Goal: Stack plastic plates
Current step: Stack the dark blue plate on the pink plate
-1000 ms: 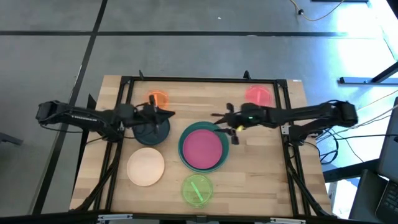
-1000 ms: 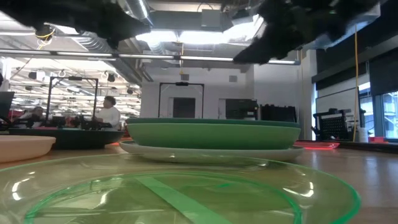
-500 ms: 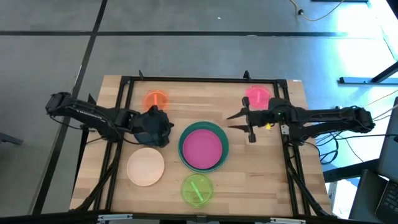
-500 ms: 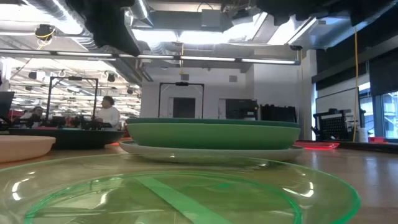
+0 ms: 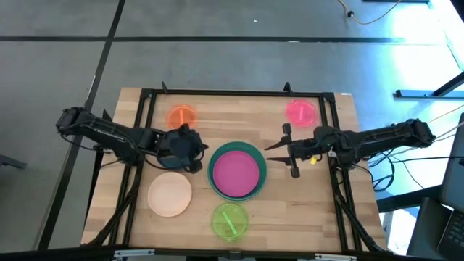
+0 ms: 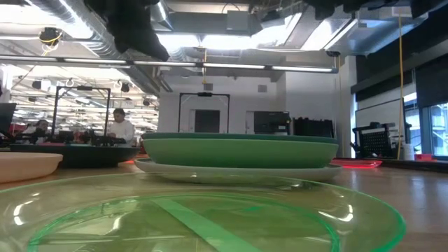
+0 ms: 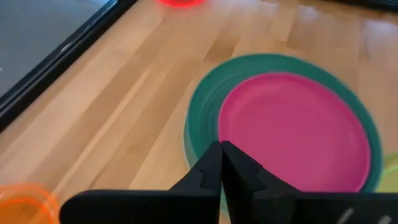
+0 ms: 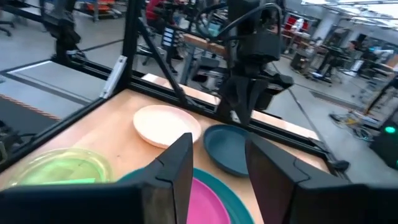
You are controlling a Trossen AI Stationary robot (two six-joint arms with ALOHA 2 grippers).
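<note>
A stack stands mid-table: the magenta plate (image 5: 235, 174) lies in the teal plate (image 5: 214, 156). The low view shows the green plate (image 6: 241, 152) and the pale grey-blue plate (image 6: 238, 170) under them. The navy plate (image 8: 231, 154) lies just left of the stack. My left gripper (image 7: 221, 146) is shut and hovers over it (image 5: 196, 151). My right gripper (image 8: 217, 143) is open, above bare wood right of the stack (image 5: 279, 151). The peach plate (image 5: 170, 194), lime plate (image 5: 230, 220), orange plate (image 5: 181, 116) and pink-red plate (image 5: 300, 111) lie apart on the table. My left gripper is over the navy plate, fingers slanting down toward the stack. Its own body hides the plate in the wrist view, and I cannot tell whether the fingertips touch it.
A black frame (image 5: 232, 93) runs round the wooden table. Bare wood lies between the stack and the far plates and right of the stack. People sit at benches in the room beyond the table (image 6: 122, 129).
My right gripper has drawn back from over the stack's right rim toward the table's right edge, then slightly toward the near edge. My left gripper has moved over the navy plate toward the stack and the near edge.
</note>
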